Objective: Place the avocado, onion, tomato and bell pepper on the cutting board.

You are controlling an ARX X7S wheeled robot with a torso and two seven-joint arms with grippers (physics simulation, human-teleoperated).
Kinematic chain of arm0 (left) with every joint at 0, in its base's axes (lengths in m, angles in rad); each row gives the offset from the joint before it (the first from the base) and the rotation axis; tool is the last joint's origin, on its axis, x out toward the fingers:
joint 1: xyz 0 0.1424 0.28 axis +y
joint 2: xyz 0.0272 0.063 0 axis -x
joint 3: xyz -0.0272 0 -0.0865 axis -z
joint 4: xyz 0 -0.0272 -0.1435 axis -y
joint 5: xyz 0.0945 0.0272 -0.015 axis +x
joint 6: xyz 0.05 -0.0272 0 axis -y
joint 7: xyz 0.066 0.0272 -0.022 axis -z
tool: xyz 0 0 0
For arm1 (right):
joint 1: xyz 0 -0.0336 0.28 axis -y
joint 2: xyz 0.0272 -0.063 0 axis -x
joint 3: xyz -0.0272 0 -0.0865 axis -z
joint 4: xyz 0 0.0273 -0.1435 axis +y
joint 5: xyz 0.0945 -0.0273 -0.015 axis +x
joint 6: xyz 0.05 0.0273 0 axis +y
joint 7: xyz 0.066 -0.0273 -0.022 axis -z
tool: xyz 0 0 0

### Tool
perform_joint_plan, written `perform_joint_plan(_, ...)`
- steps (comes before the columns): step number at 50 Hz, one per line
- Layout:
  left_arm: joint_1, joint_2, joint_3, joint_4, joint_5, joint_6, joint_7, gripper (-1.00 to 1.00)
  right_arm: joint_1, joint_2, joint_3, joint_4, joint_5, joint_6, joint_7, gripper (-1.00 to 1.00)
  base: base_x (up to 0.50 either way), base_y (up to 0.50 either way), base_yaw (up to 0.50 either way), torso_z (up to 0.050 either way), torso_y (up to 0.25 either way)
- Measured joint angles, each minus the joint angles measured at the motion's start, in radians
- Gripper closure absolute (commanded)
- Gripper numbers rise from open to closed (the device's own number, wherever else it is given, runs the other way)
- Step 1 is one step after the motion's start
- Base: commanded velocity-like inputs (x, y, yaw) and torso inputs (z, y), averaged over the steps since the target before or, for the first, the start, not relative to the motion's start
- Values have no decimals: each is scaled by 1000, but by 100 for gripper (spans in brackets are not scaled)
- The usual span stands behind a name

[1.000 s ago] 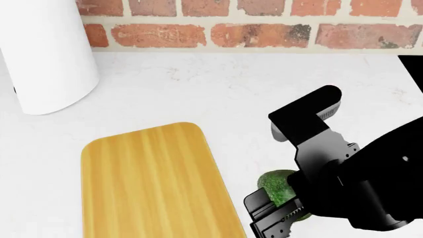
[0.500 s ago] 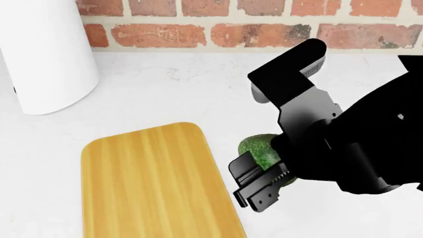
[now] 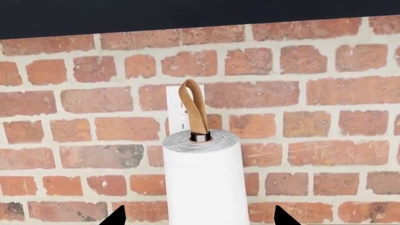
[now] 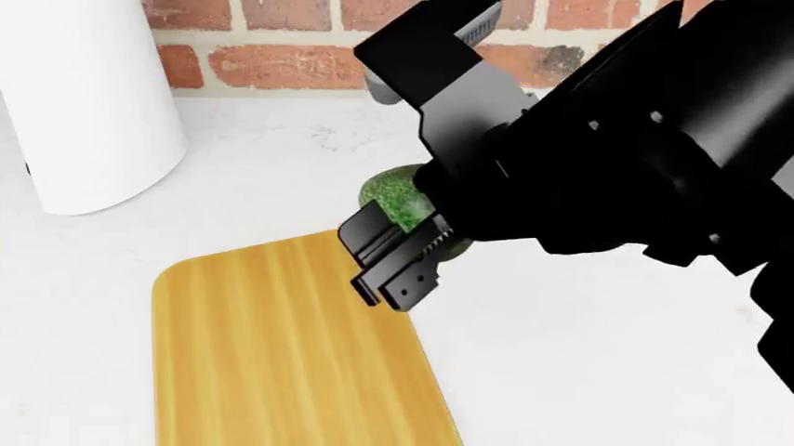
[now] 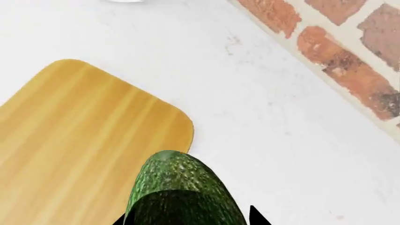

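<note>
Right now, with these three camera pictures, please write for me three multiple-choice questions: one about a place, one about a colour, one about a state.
1. Where is the dark green bumpy avocado?
A. Lying in the middle of the board
B. Held above the counter by the board's far corner
C. Beside the paper roll

2. What colour is the rectangular wooden cutting board?
A. Light yellow-orange
B. Dark brown
C. White

3. What is the state of the right gripper?
A. Open and empty
B. Shut on the avocado
C. Out of view

Answers:
1 B: the right wrist view shows the avocado over white counter beside the board's rounded corner.
2 A: both views show yellow-orange grain stripes.
3 B: in the head view the fingers clamp the fruit.
</note>
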Motion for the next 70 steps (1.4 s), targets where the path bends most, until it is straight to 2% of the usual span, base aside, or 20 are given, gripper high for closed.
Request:
perform_joint_plan(14,13,-8,-1,-4,2,13,4,-100,-11,-127,-60,146,-132,-124,-112,100,0,0,0,0,0)
perform_joint_plan(38,26,-23,-13,-7,-4,24,2,-100,-71,-273,-87,299,-222,-273,-175,100,0,0,0,0,0)
perform_joint_plan(70,35,-33,-20,-11,-14,33,-3,-100,-168,-318,-109,321,-241,-339,-186,100,0,0,0,0,0)
